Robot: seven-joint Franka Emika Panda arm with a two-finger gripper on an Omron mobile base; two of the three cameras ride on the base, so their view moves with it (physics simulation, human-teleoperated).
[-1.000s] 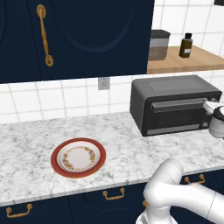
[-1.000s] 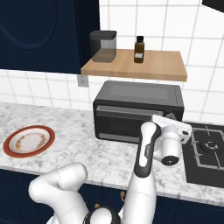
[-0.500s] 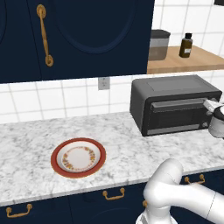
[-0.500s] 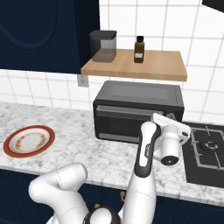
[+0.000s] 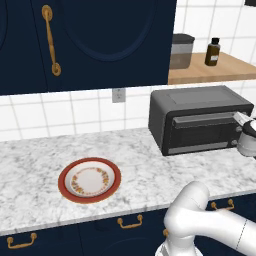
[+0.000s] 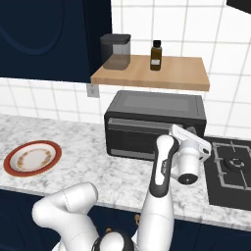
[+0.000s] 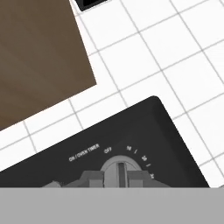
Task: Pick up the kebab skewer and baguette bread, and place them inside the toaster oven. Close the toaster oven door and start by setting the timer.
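Toaster oven: large dark grey boxy toaster oven [image 5: 200,119] with a glass front, standing on the white marble counter [image 5: 145,175] under the wooden wall shelf [image 6: 152,73].
Door: dark grey toaster oven door [image 6: 139,136] with a bar handle, upright and shut in both base views.
Plate: red-rimmed round plate [image 5: 89,179] well left of the oven, bare; neither kebab skewer nor baguette bread lies on it or on the counter. Judged to be inside the oven, though the window shows nothing clear.
Gripper: two-finger gripper [image 7: 121,177] at the oven's right front, fingers nearly closed around the ridge of the round timer knob [image 7: 121,168].
Knob: pointer sits between the "OFF" mark and the first number.
Done: loading and door closing, by the look of it.
Left: turning the timer off "OFF" to start; knob barely turned, if at all.
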